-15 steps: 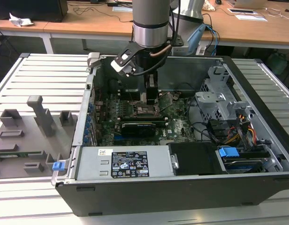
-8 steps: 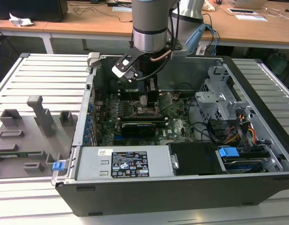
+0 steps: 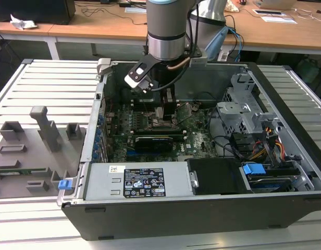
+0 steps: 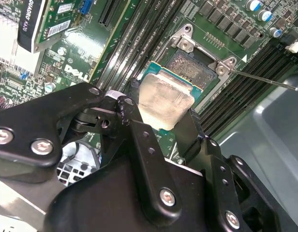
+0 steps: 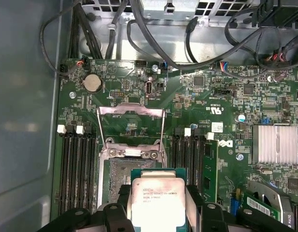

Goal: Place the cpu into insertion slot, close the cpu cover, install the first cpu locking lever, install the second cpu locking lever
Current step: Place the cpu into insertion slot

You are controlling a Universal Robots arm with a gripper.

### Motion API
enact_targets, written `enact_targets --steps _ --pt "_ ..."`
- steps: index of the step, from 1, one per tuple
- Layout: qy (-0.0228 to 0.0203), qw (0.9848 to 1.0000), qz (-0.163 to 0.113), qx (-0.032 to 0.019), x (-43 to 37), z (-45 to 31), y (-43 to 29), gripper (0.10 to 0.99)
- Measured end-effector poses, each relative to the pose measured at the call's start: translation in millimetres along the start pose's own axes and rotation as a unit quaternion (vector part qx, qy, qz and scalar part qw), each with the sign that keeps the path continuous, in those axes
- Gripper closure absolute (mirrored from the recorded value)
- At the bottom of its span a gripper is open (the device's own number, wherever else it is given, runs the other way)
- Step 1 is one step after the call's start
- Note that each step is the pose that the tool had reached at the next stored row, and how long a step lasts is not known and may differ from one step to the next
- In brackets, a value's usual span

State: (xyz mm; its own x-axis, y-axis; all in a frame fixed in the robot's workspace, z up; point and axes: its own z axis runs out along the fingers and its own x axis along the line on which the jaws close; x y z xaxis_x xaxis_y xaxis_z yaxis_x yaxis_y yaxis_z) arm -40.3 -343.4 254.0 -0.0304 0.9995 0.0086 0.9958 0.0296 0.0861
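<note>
— Grey slatted bench (image 3: 51,78), an open computer case (image 3: 202,208) on it, wooden desks behind. Which step are we on?

— The first, I'd judge. The cpu (image 5: 156,200) is clamped between the pincer's (image 5: 157,205) two black fingers (image 4: 139,135), pale metal face up. It isn't seated yet.

— And the socket?

— The insertion slot (image 4: 190,63) lies just beyond the pincer's tips. Its dark grid shows past the chip's far edge, and the chip overlaps its near part. Farther out, the cpu cover (image 5: 132,111) stands raised on its hinge, so the opening is free. A thin metal rod (image 4: 265,79) juts out sideways past the socket's corner, probably a locking lever.

— What does seating it call for?

— My guess is the chip must sit square to the dark frame, level and centred, then go down gently without scraping the contacts.

— Anything you can't make out?

— The gap under the chip. I can't tell whether it hovers or touches the frame. The near half of the socket is hidden beneath chip and pincer, and in the exterior view the arm (image 3: 168,31) masks the whole spot.
</note>
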Motion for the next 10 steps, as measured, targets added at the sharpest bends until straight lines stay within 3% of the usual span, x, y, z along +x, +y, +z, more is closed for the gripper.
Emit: enact_targets --steps 10 --pt "0.0001 1.0000 0.000 -0.0001 0.0 4.3 -0.3 0.553"
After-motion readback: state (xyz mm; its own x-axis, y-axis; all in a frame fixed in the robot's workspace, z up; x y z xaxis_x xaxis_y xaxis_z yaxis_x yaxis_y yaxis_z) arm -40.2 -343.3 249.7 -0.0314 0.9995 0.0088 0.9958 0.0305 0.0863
